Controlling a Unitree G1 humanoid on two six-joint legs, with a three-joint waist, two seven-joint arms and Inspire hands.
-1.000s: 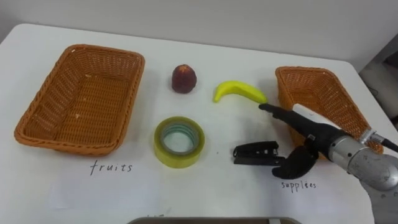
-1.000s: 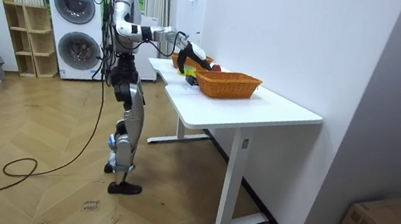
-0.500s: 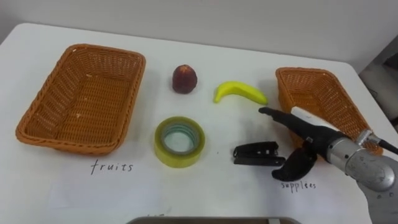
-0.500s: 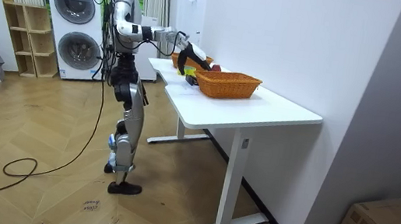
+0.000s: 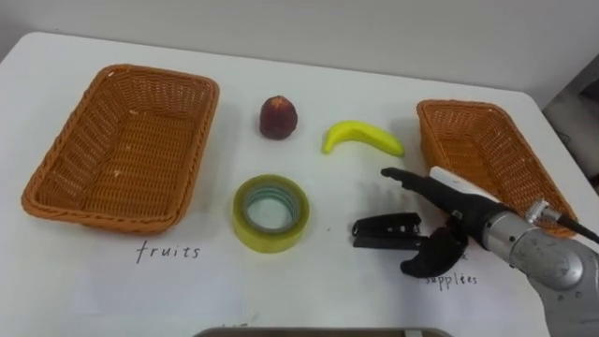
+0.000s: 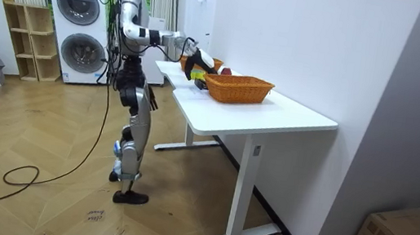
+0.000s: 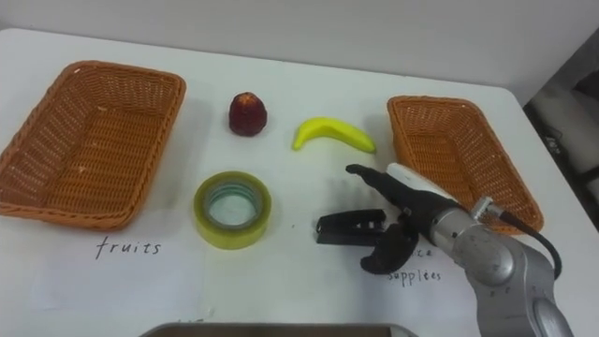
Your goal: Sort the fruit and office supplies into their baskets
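Observation:
A black stapler (image 5: 384, 229) lies on the white table in front of the right basket (image 5: 429, 140), which stands above the handwritten word "supplies". My right hand (image 5: 468, 217) is open at the stapler's right end, with straight fingers reaching over it and the thumb curved down on its near side. A yellow tape roll (image 5: 270, 212) lies flat in the middle. Behind it are a dark red fruit (image 5: 278, 117) and a yellow banana (image 5: 361, 138). The left basket (image 5: 198, 150), marked "fruits", holds nothing.
The table top runs on below the handwritten labels. A dark tray-like edge (image 5: 318, 331) shows at the bottom. In the room view I stand at the table's long front side, with washing machines (image 6: 82, 29) behind me and a wall along the table's far side.
My right hand has moved left and nearer, down towards the stapler's right end. The thumb now sits lower, beside the stapler. Nothing on the table has moved.

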